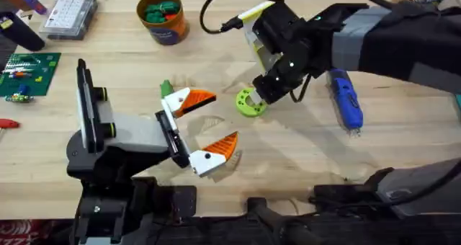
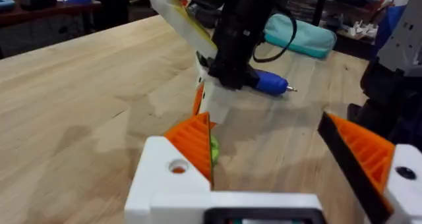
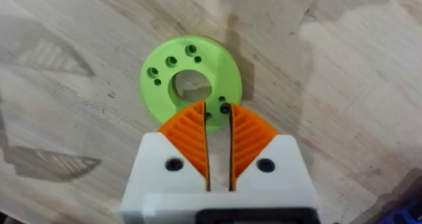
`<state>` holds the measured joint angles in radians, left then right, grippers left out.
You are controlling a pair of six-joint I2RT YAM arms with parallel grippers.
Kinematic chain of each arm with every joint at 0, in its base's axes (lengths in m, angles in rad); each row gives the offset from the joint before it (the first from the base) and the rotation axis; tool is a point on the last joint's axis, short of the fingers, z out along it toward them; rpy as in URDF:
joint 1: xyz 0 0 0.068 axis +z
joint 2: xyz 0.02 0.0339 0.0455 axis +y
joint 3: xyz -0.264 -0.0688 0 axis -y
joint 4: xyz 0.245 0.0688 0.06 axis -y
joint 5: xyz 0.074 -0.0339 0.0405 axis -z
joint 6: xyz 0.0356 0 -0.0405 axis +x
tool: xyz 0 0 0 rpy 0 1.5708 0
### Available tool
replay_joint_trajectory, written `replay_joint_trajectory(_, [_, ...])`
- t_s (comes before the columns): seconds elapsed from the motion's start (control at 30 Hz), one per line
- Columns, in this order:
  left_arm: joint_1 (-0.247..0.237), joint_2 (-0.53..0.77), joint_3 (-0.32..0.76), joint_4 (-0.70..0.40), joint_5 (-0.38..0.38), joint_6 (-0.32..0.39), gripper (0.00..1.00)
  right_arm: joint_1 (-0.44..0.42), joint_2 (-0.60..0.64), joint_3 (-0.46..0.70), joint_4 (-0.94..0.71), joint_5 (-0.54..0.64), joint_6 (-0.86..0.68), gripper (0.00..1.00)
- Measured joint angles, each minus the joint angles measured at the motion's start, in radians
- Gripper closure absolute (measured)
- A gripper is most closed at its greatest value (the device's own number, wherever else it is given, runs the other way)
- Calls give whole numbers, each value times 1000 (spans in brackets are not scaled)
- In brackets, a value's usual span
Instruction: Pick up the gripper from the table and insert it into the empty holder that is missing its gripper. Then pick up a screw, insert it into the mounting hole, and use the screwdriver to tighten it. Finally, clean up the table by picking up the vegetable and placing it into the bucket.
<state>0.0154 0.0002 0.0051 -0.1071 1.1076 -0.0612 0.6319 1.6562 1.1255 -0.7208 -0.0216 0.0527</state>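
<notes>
The right pincer [image 3: 217,151] hovers nearly shut and empty over the green disc [image 3: 191,79] on the table [image 1: 403,151] — seemingly the screw-placing step — with the screwdriver [image 1: 346,101] just beside; left pincer [image 1: 205,126] gapes wide, empty.

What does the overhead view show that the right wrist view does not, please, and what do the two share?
Overhead alone: the bucket holding green and red items, the blue screwdriver lying on the table, and the left gripper, open. Right wrist alone: the narrow slit between the right gripper pads. Both: the green ring and the right gripper over it.
</notes>
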Motion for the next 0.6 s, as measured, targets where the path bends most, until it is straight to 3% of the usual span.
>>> replay_joint_trajectory(0.6, [0, 0, 0, 0, 0, 0, 8, 5, 34, 1, 8, 52, 0, 872])
